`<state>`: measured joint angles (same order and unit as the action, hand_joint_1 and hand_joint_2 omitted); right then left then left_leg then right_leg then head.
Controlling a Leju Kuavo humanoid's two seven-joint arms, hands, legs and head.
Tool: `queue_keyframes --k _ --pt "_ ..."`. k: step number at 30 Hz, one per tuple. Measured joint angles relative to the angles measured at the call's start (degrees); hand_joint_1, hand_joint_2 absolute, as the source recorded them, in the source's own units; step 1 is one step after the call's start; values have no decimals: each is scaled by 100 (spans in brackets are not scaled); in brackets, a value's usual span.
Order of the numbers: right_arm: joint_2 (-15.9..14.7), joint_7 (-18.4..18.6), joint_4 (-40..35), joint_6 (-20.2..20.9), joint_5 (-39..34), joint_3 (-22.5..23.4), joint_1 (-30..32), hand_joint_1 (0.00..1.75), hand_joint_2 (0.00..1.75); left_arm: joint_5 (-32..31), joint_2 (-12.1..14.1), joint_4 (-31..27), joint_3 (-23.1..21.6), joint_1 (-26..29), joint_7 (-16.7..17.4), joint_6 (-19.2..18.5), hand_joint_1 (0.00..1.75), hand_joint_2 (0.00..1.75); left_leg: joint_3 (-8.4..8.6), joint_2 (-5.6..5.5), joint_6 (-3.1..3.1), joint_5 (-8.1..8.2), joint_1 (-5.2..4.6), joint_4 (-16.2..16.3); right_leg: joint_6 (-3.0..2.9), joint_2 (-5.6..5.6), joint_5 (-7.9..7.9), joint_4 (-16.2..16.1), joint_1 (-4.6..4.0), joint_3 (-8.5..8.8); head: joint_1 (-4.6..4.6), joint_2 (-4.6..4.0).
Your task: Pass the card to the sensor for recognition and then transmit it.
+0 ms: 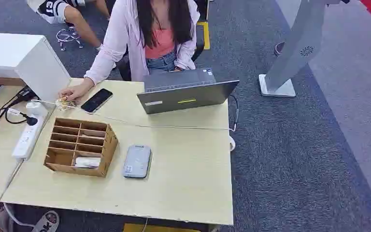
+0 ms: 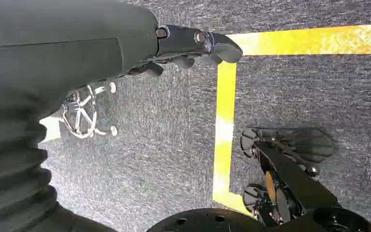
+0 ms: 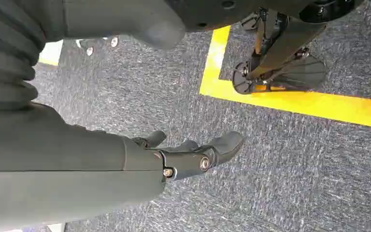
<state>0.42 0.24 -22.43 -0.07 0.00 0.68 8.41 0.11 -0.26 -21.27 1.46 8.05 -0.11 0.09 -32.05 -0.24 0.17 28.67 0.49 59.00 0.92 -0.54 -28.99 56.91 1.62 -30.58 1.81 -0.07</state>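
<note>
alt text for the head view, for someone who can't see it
A light wooden table holds a slotted wooden organizer with a white card in a front slot, beside a grey card reader. Behind them a seated person faces an open laptop, one hand near a black phone.

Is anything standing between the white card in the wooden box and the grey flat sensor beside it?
Only a side wall of the wooden compartment box: the white card lies inside, the grey flat sensor outside.
</note>
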Motion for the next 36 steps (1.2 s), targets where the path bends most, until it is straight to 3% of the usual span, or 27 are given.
queue_keyframes --k 4,9,28,30,31,33,36 --pt "2 0 0 -2 0 15 -7 0 175 0 2 0 11 -4 -2 0 0 175 -1 0 0 0 0 0 0 0 0 0 0 0 0 0" --pt "11 -236 44 -37 120 164 -206 0 175 -133 0 0 540 -130 -293 -31 0 175 -1 0 0 -1 0 0 0 0 1 1 0 0 -2 0" --pt "206 -1506 457 -68 658 1021 -1165 0 175 -837 -28 230 3461 -806 -2005 -562 0 175 -2 -1 3 -8 0 0 -1 0 5 3 0 0 0 0" --pt "247 -1756 557 -50 773 1182 -1323 0 175 -981 -33 321 3944 -932 -2350 -694 0 175 -3 0 7 -13 0 0 -2 0 8 4 -1 -1 -2 0" --pt "269 -1973 597 -35 850 1267 -1390 0 175 -1082 -42 352 4206 -986 -2652 -817 0 0 -1 0 7 -13 0 0 -2 0 8 4 -1 -1 0 0" --pt "284 -2166 666 -67 948 1383 -1495 0 175 -1171 -52 391 4580 -1084 -3022 -972 0 0 0 -1 7 -13 0 0 -2 1 8 4 0 0 0 0" --pt "286 -2050 776 -475 1165 1438 -1493 0 175 -1174 -57 407 4892 -1152 -3305 -1189 0 0 0 -2 7 -13 0 1 -2 1 7 3 -1 -1 0 0"
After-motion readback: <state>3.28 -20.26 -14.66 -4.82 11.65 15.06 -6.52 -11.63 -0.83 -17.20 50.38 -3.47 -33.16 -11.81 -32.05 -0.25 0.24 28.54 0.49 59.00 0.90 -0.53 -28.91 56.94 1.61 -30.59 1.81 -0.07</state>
